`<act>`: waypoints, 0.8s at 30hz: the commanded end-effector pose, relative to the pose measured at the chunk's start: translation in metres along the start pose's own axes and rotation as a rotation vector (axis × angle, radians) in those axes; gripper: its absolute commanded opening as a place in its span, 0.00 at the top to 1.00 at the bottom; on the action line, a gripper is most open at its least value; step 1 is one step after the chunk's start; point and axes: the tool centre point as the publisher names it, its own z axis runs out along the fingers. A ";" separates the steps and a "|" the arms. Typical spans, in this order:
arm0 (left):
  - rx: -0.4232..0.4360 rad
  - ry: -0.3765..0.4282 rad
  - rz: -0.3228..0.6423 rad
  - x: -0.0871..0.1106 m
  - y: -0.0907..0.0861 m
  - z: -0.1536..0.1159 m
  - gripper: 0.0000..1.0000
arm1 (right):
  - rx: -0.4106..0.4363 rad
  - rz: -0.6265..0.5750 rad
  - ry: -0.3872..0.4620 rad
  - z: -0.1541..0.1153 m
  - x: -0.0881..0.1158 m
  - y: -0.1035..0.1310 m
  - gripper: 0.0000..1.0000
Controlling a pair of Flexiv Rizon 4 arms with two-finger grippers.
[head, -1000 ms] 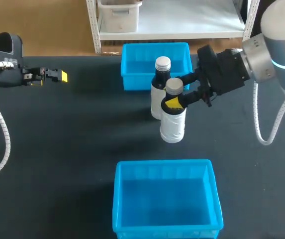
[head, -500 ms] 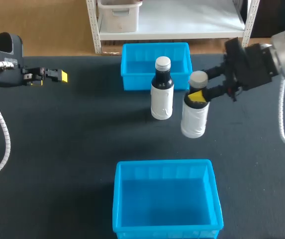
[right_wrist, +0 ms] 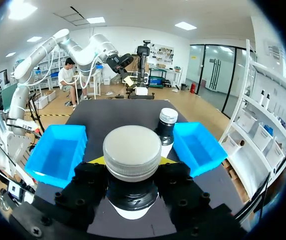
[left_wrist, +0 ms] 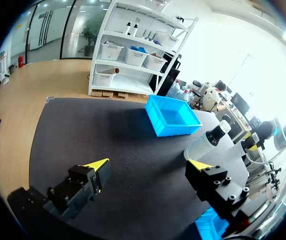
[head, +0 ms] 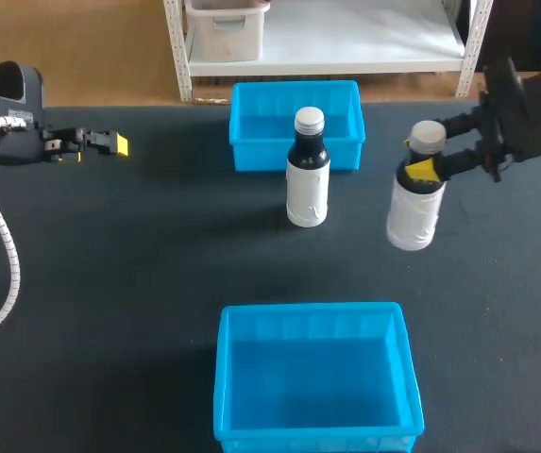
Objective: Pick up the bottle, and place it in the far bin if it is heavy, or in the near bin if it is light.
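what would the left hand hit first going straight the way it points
Can't tell whether it's the table top or the far bin. The left hand is tilted down, but it sits at unclear height, so what it would meet first isn't settled.

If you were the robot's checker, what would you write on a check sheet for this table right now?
Surface: dark table, flat.
Job's things: held bottle gripped at its neck, to the right of the standing bottle; far bin and near bin are blue, nothing seen inside.
Clutter: nothing seen.
Tools: right tool shut on held bottle; left tool open, holding nothing.
Cables: white coiled cable at the table's left side.
Surroundings: nothing seen reaching over the table.
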 end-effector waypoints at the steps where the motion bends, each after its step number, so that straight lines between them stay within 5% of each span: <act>1: 0.000 0.000 0.000 0.000 0.000 0.000 0.00 | -0.013 0.000 -0.001 -0.013 0.000 -0.012 1.00; 24: 0.000 0.000 0.000 0.000 0.000 0.000 0.00 | -0.057 -0.068 -0.019 -0.041 0.001 -0.088 1.00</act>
